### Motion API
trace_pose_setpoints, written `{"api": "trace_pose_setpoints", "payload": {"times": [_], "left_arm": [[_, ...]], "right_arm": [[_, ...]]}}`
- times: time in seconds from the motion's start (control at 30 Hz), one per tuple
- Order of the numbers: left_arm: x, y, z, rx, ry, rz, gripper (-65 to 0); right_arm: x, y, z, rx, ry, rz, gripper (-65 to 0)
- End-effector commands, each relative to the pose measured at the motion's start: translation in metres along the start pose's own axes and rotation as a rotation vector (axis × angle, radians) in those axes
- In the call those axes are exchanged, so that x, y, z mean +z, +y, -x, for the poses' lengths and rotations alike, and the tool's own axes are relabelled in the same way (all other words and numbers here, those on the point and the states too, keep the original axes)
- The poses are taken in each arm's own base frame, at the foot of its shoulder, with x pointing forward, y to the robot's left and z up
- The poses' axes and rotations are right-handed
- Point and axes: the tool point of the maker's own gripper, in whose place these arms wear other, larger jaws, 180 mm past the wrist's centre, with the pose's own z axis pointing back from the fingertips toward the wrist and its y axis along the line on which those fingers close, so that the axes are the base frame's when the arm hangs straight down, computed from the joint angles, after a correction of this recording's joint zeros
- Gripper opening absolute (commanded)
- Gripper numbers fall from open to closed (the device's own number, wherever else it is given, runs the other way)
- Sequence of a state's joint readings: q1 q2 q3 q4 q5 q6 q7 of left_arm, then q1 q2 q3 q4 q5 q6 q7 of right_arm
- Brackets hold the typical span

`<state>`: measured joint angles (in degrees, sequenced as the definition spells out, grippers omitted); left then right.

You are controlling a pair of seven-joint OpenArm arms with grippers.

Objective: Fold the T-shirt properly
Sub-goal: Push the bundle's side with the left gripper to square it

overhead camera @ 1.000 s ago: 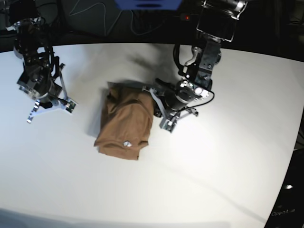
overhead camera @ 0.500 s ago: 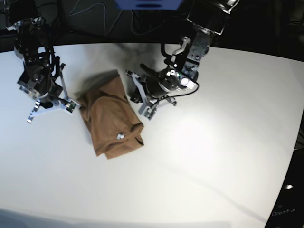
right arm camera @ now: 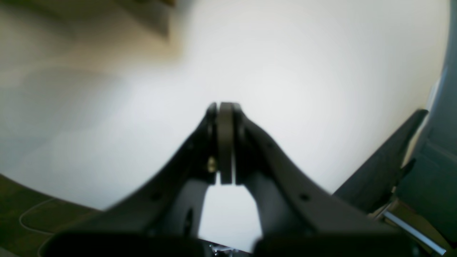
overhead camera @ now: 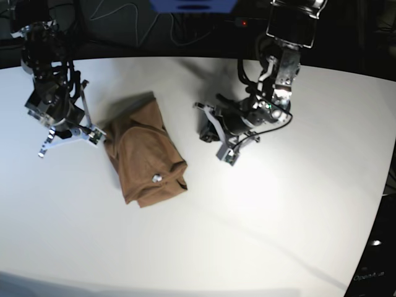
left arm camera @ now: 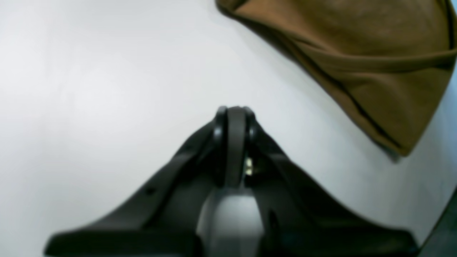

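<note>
The tan-brown T-shirt [overhead camera: 145,154] lies folded into a small slanted packet on the white table [overhead camera: 278,216], left of centre, with a small white tag [overhead camera: 156,177] near its front edge. My left gripper [overhead camera: 209,132] is shut and empty, apart from the shirt to its right. In the left wrist view the shut gripper [left arm camera: 234,111] is over bare table and the shirt [left arm camera: 357,53] fills the upper right. My right gripper [overhead camera: 69,131] is shut and empty beside the shirt's left corner. In the right wrist view [right arm camera: 223,107] the shirt is a tan blur [right arm camera: 107,14] at upper left.
Beyond the table's far edge are dark floor, loose cables [overhead camera: 124,12] and a blue object [overhead camera: 192,5]. The table's right edge [overhead camera: 387,179] curves down at the far right. A second dark arm part [right arm camera: 385,171] shows at the right wrist view's right.
The left gripper pushed the shirt leftward and turned it, then drew back to the right, away from it. The shirt now lies still. The right arm has barely moved.
</note>
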<state>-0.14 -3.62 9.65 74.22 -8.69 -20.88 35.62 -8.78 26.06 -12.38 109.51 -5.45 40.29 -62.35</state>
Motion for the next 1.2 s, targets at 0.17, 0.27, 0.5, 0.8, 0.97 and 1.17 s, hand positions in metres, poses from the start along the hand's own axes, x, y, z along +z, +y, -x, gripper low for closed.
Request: {"api": "trace_pose_setpoints", "payload": {"times": [0.17, 0.27, 0.5, 0.8, 0.97, 1.17], "left_arm": [[0.001, 0.035, 0.036, -0.050, 0.235, -0.181, -62.8], [-0.007, 0.032, 0.027, -0.044, 0.232, -0.170, -62.8], [-0.036, 0.011, 0.029, -0.071, 0.282, -0.111, -62.8], [-0.062, -0.007, 0.006, -0.061, 0.225, -0.068, -62.8], [-0.072, -0.004, -0.018, -0.064, 0.198, -0.070, -62.8], [-0.078, 0.006, -0.052, -0.079, 0.144, -0.082, -62.8]], "right_arm": [[0.004, -0.006, 0.004, 0.003, 0.009, 0.025, -65.0], [0.004, -0.006, 0.005, 0.002, 0.009, 0.025, -65.0], [0.003, 0.006, 0.012, 0.011, 0.025, -0.002, -65.0], [0.003, 0.012, 0.016, 0.014, 0.034, -0.013, -65.0], [0.003, 0.013, 0.017, 0.014, 0.035, -0.016, -65.0], [0.002, 0.020, 0.020, 0.018, 0.044, -0.032, -65.0]]}}
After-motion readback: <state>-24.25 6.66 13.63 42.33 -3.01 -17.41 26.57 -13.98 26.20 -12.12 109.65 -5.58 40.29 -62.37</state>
